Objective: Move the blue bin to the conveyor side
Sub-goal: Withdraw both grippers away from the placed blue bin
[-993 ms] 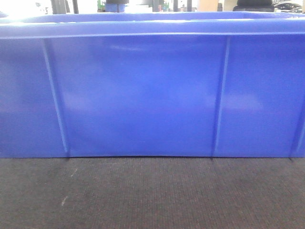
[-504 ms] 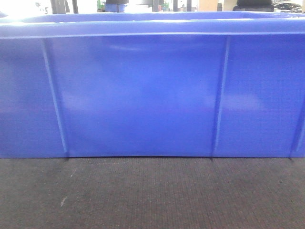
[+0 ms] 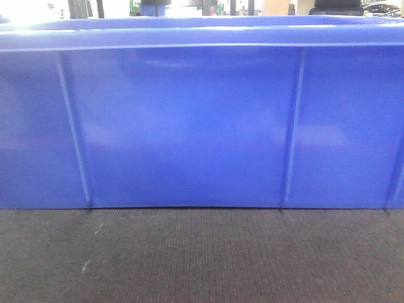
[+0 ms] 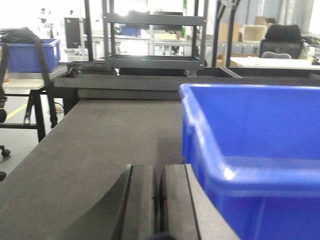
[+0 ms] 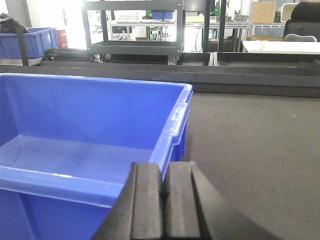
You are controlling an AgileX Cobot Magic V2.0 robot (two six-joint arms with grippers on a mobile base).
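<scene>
Nothing budges over the last second: the blue bin (image 3: 189, 126) sits square on the conveyor belt (image 3: 202, 259), my left pincer (image 4: 159, 205) and right pincer (image 5: 164, 205) pressed together empty near its corners, so the push hasn't started.

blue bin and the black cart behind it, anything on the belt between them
Nothing; in the right wrist view only bare belt lies between the blue bin and the black cart.
</scene>
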